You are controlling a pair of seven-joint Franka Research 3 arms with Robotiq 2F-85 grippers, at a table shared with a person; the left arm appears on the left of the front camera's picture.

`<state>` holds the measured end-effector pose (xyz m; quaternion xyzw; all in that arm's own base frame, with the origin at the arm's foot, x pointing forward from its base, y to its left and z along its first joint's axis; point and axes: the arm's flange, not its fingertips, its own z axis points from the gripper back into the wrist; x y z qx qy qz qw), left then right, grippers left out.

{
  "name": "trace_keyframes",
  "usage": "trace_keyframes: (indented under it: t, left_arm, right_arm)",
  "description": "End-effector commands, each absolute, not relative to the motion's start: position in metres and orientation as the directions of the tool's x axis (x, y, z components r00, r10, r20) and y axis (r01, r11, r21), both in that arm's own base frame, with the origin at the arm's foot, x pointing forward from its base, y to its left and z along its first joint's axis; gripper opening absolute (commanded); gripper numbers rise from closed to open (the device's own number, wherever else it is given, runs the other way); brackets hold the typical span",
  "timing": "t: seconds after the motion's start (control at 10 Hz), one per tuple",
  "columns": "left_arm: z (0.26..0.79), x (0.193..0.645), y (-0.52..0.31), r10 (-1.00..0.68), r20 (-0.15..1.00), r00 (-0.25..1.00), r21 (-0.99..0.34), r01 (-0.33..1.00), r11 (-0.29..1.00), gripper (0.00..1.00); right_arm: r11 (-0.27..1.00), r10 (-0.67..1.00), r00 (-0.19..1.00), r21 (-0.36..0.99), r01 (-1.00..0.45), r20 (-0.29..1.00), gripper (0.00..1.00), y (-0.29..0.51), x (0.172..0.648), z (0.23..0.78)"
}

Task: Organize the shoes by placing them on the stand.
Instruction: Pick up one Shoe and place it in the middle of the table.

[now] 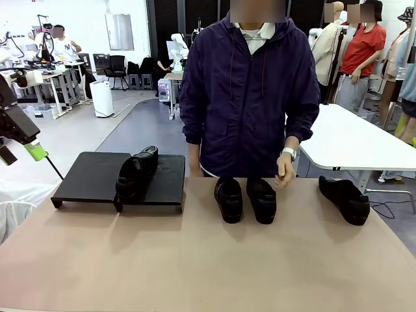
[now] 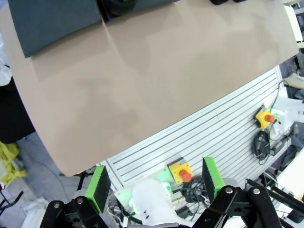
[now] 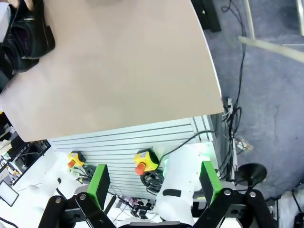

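One shoe (image 1: 136, 172) up on the stand (image 1: 91, 175), lying on its right half. On the table (image 1: 195, 260) in front of the person, a middle pair: left shoe of the pair (image 1: 229, 199) and right shoe of the pair (image 1: 261, 199), side by side and nearly touching. Fourth shoe (image 1: 344, 198) alone near the table's right end, well apart from the pair. Person's hand (image 1: 284, 170) loosely curled just behind the right shoe of the pair, contact impossible to tell. Left gripper (image 2: 154, 175) raised off the table beyond the stand's left end, jaws spread wide, holding nothing. Right gripper (image 3: 154, 178) high over the robot's side of the table edge, jaws likewise wide apart, nothing between the green pads
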<state>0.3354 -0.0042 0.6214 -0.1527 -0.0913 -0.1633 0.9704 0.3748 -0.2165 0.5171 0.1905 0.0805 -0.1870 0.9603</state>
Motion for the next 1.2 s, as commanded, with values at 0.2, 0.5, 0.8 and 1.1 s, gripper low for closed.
trace_keyframes:
  t: [0.2, 0.5, 0.8, 1.1]
  left_arm:
    - [0.623, 0.334, -0.006, -0.277, 0.236, 0.931, -0.284, 0.339, 0.897, 1.00]
    - [0.623, 0.334, -0.006, -0.277, 0.236, 0.931, -0.284, 0.339, 0.897, 1.00]
    - [0.623, 0.334, -0.006, -0.277, 0.236, 0.931, -0.284, 0.339, 0.897, 1.00]
    - [0.623, 0.334, -0.006, -0.277, 0.236, 0.931, -0.284, 0.339, 0.897, 1.00]
  right_arm:
    - [0.870, -0.342, 0.919, 0.303, 0.388, -0.197, 1.00, -0.202, 0.395, 0.514]
    - [0.908, -0.304, 0.939, 0.250, 0.337, -0.161, 1.00, -0.162, 0.441, 0.505]
    - [0.959, -0.245, 0.960, 0.112, 0.260, -0.135, 1.00, -0.100, 0.494, 0.479]
    - [0.980, -0.198, 0.968, 0.006, 0.201, -0.153, 1.00, -0.055, 0.530, 0.454]
